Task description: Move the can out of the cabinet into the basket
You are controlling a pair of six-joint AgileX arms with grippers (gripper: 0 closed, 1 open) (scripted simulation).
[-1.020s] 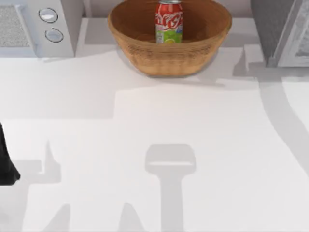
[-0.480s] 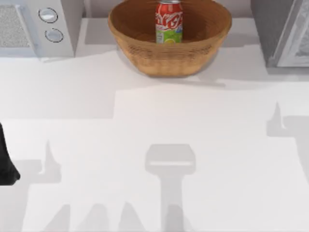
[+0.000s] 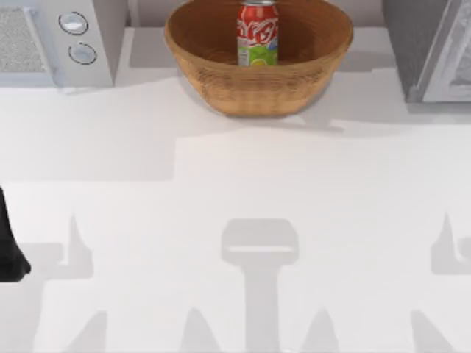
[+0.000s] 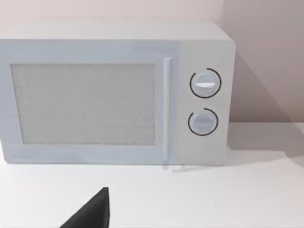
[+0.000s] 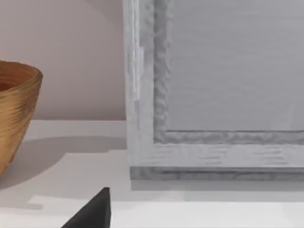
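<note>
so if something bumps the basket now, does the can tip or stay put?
Likely tips easily: the can stands upright, tall for its narrow base, on the curved floor of the basket. It would probably roll once down, being cylindrical, but the high woven wall should keep it inside. The basket itself looks wide and low, so it would more likely slide than topple.

You see a red can [image 3: 257, 33] with white script and a green band, a tan-brown woven basket [image 3: 257, 84], a grey speckled cabinet [image 3: 412, 40] with white-framed door, and a white appliance [image 4: 114, 90] with silver knobs on the white tabletop [image 3: 235, 191].
</note>
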